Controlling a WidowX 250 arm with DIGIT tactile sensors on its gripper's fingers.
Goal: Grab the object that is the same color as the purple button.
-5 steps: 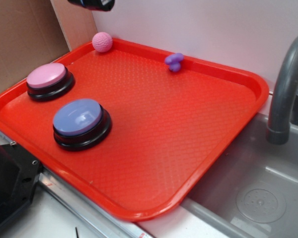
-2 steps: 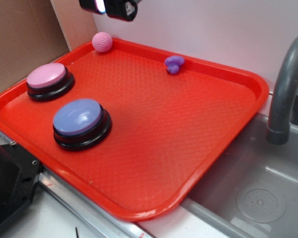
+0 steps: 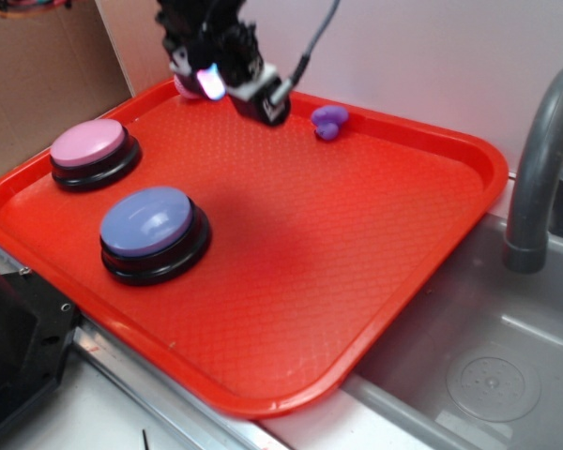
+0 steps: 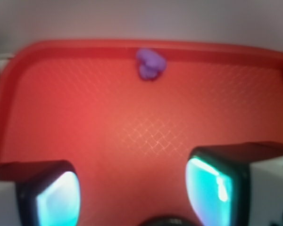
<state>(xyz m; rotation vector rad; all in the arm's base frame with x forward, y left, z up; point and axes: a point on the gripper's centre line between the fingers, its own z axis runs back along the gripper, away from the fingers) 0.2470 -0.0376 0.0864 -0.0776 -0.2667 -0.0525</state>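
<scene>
The tiny purple duck, the object (image 3: 329,120), lies against the far rim of the red tray (image 3: 432,244). In the wrist view the duck (image 4: 151,64) sits ahead, near the tray's far rim (image 4: 85,45). The purple button (image 3: 151,225), a blue-violet dome on a black base, stands at the tray's front left. My gripper (image 3: 236,92) hovers over the tray's far left part, left of the duck and apart from it. It is open (image 4: 134,193), with only bare tray between the glowing pads (image 4: 216,184).
A pink dome button (image 3: 89,148) stands at the tray's left. A pink ball (image 3: 182,88) peeks out behind the gripper at the far left corner. A grey faucet (image 3: 540,169) and sink (image 3: 488,375) are on the right. A wall runs behind the tray.
The gripper has come down from the top edge and moved right, now low over the tray's far left part and covering most of the pink ball. The duck shifted and turned slightly; nothing else moved.
</scene>
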